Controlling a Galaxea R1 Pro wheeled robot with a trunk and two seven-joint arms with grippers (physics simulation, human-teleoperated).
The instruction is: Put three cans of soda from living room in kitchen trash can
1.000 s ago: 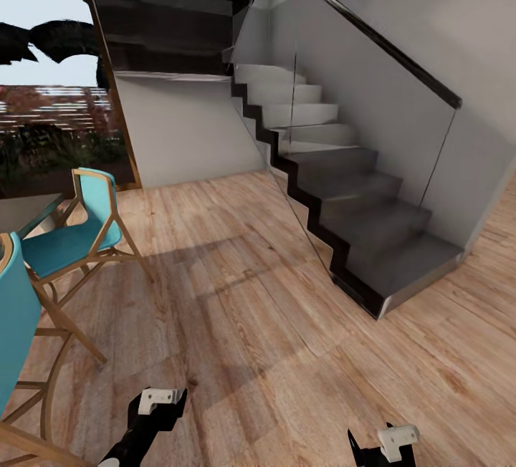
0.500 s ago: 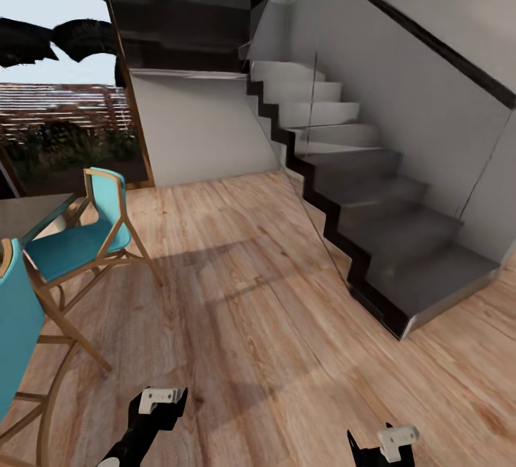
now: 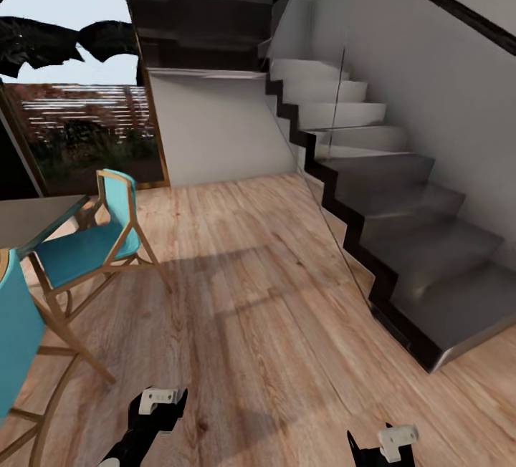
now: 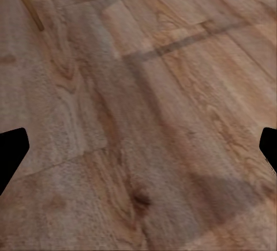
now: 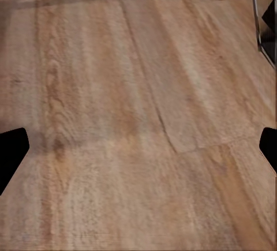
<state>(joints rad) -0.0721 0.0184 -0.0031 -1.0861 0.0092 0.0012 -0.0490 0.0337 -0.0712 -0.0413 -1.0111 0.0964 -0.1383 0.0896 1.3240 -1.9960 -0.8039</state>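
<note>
No soda can and no bin is in sight, so I cannot say which way they lie or which arm is nearer. The left tool (image 3: pixel 159 401) and the right tool (image 3: pixel 390 442) hang low over the wooden floor (image 3: pixel 251 295), both released and carrying nothing. Turquoise chairs (image 3: pixel 93 245) stand left, a staircase (image 3: pixel 401 223) right.

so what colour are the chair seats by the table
Turquoise seats on light wooden frames; the nearer chair shows best in the head view.

A home's open hall: a grey staircase (image 3: pixel 401 223) with a glass balustrade (image 3: pixel 315 109) rises from wood-plank flooring (image 3: pixel 251 295); beside the stairs stand turquoise dining chairs (image 3: pixel 93 245), a table (image 3: pixel 36 216) and a large window (image 3: pixel 72 80).
</note>
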